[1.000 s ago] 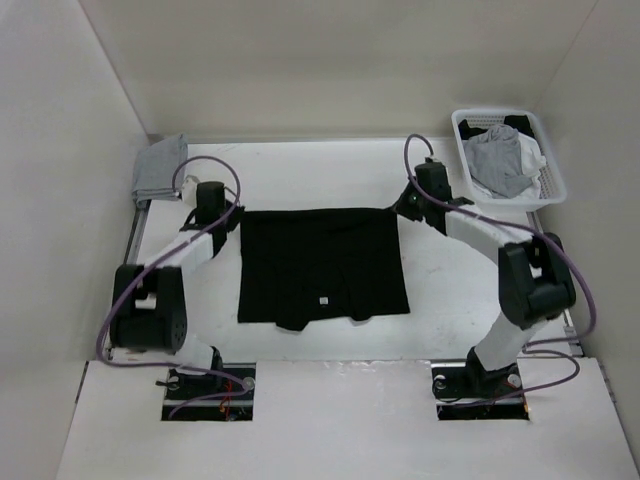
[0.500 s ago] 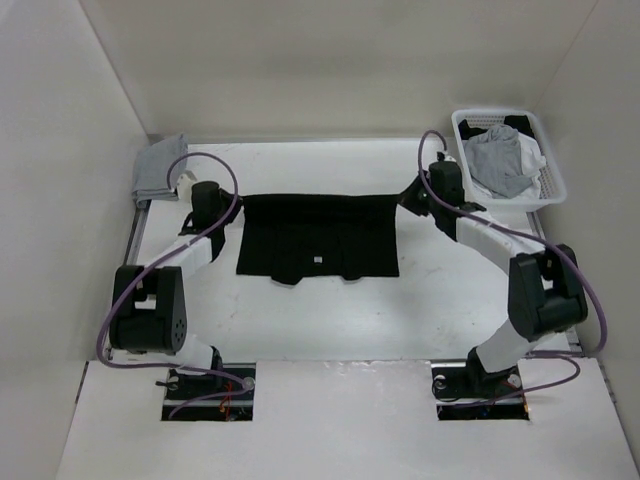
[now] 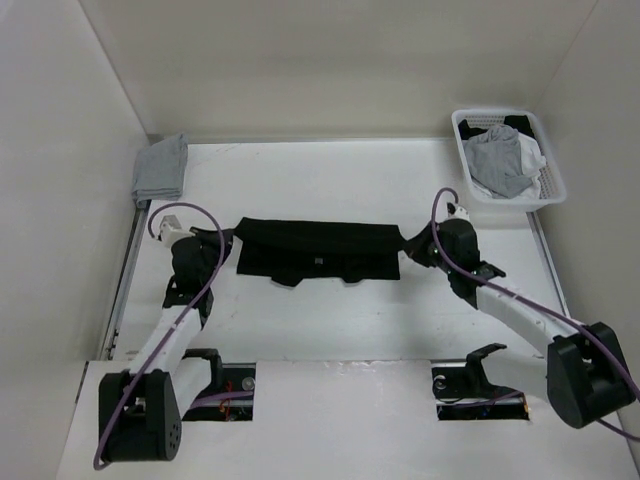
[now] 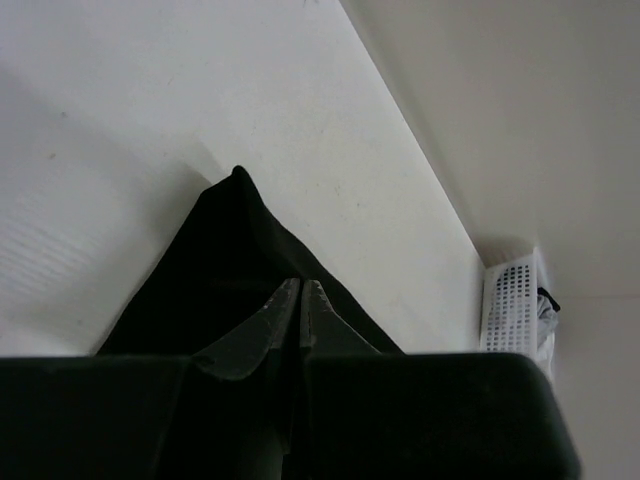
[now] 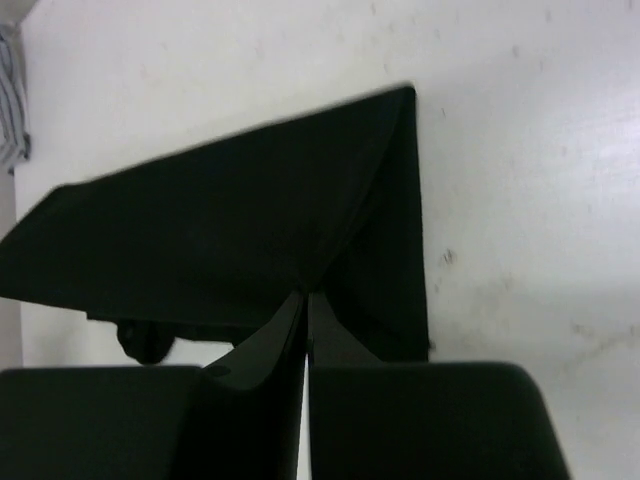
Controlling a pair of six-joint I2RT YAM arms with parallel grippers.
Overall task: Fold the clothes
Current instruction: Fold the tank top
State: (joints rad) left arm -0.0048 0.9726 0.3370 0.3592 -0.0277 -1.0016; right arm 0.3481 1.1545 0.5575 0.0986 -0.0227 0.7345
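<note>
- Position: the black T-shirt [image 3: 318, 245] is spread as a narrow dark band across the middle of the top view, on the white surface [image 3: 330, 180], well apart from the basket [image 3: 556, 186] at upper right and the grey folded cloth [image 3: 160, 168] at upper left
- The left pincer [image 4: 300, 292] is seen closed to a sliver, with black fabric nipped between its tips; a corner of the shirt peaks just beyond them
- The right pincer [image 5: 305, 298] is likewise closed narrow on black fabric, and creases run out from the nip towards the shirt's far corner
- In the top view the upper edge of the band is drawn fairly straight between the two pincers, while the lower edge sags in two uneven lumps; a small pale label shows near the middle
- The held edge is lifted off the surface
- Step in hand, as judged: a lengthwise fold, with one edge gripped at both ends and carried across the rest of the garment
- Next move, as judged: the held edge should be brought level towards the bottom of the frame and laid down evenly, tension being kept equal at both ends; only then should both grips be released, since thin fabric would otherwise be bunched or dragged askew
</note>
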